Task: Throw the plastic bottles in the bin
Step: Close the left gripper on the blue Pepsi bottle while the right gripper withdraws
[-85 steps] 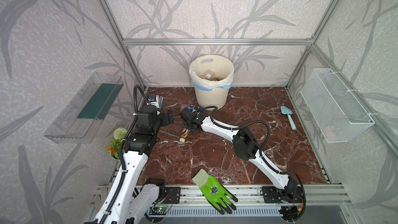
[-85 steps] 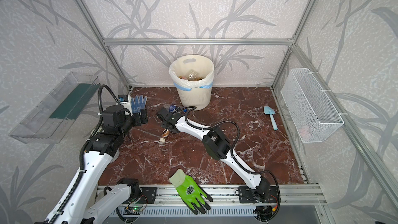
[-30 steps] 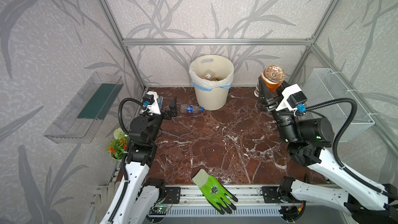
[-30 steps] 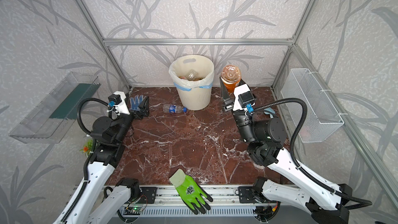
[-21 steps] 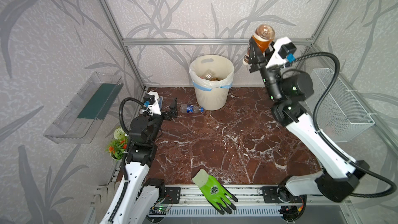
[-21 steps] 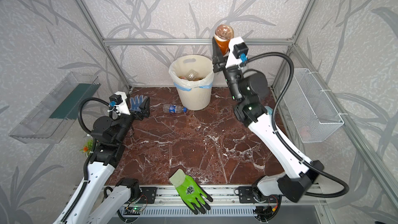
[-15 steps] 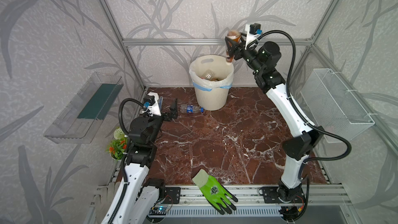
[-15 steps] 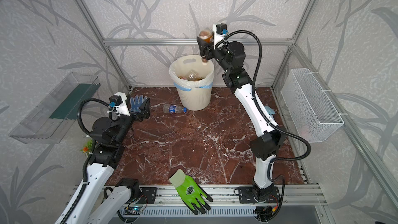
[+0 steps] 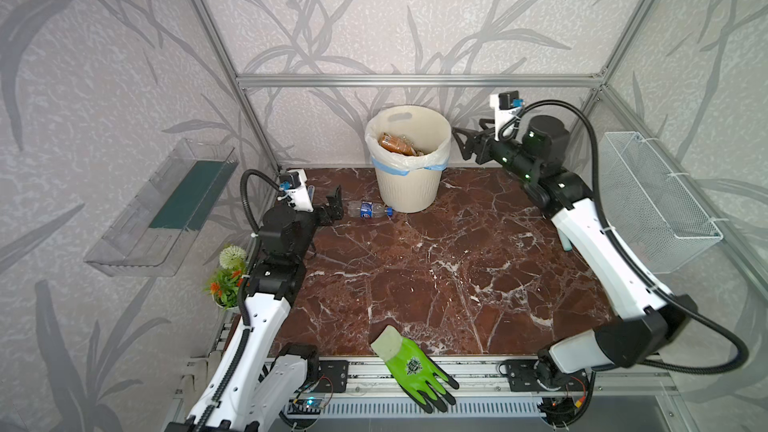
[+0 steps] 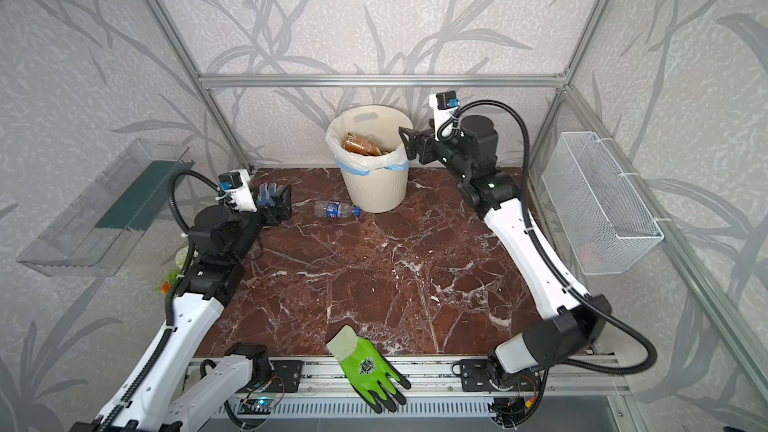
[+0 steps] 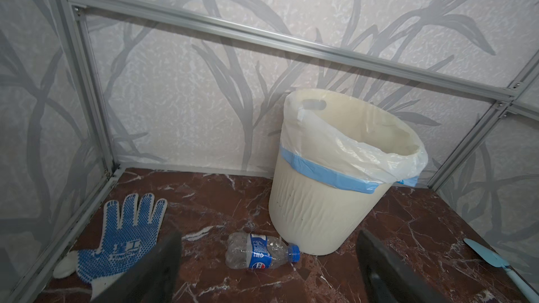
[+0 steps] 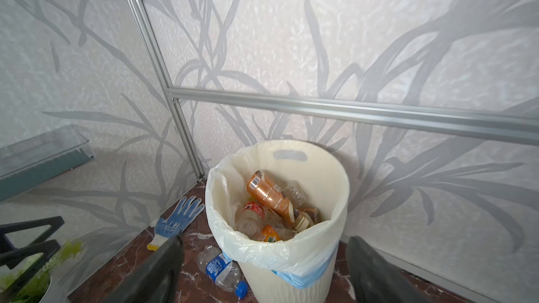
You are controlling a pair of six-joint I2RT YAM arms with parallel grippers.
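The cream bin [image 9: 409,189] [image 10: 374,191] [image 11: 318,217] [image 12: 294,275] stands at the back with a white bag over its rim. Several plastic bottles lie inside, a brown-labelled one [image 9: 394,143] [image 10: 360,143] [image 12: 267,193] on top. One blue-labelled bottle [image 9: 368,209] [image 10: 336,209] [image 11: 259,251] [image 12: 218,268] lies on the floor against the bin's left foot. My left gripper [image 9: 334,207] [image 10: 283,206] [image 11: 268,236] hovers high just left of that bottle, open and empty. My right gripper [image 9: 461,143] [image 10: 406,143] [image 12: 265,240] is raised beside the bin's right rim, open and empty.
A blue-dotted glove [image 10: 266,195] [image 11: 122,240] lies in the back left corner. A green glove [image 9: 411,367] hangs over the front rail. A wire basket [image 9: 652,201] is on the right wall, a clear shelf [image 9: 166,205] on the left wall. A small plant [image 9: 226,280] and a light blue spatula [image 11: 490,257] sit near the sides.
My right arm swung the brown-labelled bottle up over the bin and let go; the bottle now lies in the bin and the gripper has drawn back right. The left arm barely moved.
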